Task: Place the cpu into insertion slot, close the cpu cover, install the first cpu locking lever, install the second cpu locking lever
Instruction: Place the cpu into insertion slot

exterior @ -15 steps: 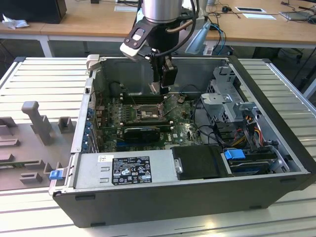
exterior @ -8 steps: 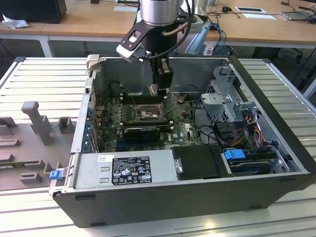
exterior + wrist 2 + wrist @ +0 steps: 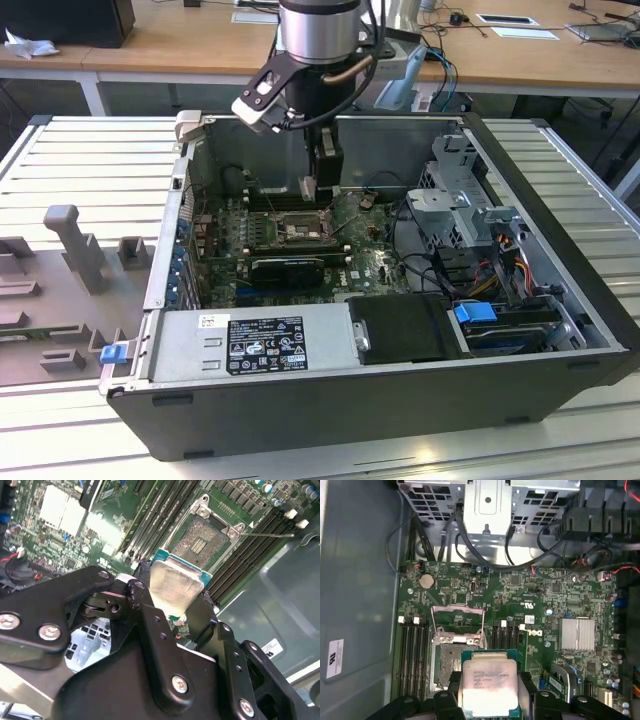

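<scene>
My gripper (image 3: pixel 311 188) hangs inside the open computer case, a little above the green board, shut on the cpu (image 3: pixel 175 586). In both wrist views the chip's pale silvery face sits between the two black fingers (image 3: pixel 142 596). The insertion slot (image 3: pixel 202 538) lies open and bare on the board just beyond the chip. In the first wrist view the cpu (image 3: pixel 489 687) overlaps the near part of the insertion slot (image 3: pixel 446 661), and the cpu cover (image 3: pixel 458 609) stands swung open at the slot's far side. A thin locking lever (image 3: pixel 270 535) sticks out beside the slot.
Long black memory slots (image 3: pixel 413 652) flank the socket. A long black card (image 3: pixel 287 264) lies in front of it in the exterior view. The silver power supply (image 3: pixel 250 340) fills the case's front, and a drive cage (image 3: pixel 455 200) with cables is at the exterior view's right. A heatsink (image 3: pixel 577 634) sits on the board.
</scene>
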{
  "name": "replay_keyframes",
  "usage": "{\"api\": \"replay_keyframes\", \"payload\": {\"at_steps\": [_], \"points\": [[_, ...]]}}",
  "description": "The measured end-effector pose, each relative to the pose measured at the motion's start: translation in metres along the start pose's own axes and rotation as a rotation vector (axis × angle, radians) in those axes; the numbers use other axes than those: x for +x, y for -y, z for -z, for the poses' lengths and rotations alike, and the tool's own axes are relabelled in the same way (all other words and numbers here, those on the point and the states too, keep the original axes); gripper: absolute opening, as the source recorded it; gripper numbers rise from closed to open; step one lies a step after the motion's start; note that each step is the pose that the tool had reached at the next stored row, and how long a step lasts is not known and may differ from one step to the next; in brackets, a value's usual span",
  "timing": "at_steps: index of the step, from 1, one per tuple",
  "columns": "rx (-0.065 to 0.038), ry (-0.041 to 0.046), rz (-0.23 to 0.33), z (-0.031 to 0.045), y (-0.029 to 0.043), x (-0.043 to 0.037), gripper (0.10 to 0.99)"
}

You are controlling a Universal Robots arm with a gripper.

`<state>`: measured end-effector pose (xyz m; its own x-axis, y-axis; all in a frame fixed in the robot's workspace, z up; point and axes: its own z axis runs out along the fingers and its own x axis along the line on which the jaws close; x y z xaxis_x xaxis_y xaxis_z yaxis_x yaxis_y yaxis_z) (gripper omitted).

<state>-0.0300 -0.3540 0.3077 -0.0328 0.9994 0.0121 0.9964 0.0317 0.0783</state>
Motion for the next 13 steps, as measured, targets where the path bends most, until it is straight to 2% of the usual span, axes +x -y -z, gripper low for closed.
{"api": "replay_keyframes", "payload": {"at_steps": [7,12,13], "points": [[0.000,0.0011,-0.012,-0.0154,0.0037,0.0010,0.529],[-0.001,0.0091,-0.015,-0.0220,0.0042,0.0010,0.529],[-0.001,0.0095,-0.015,-0.0264,0.0040,0.0010,0.529]]}}
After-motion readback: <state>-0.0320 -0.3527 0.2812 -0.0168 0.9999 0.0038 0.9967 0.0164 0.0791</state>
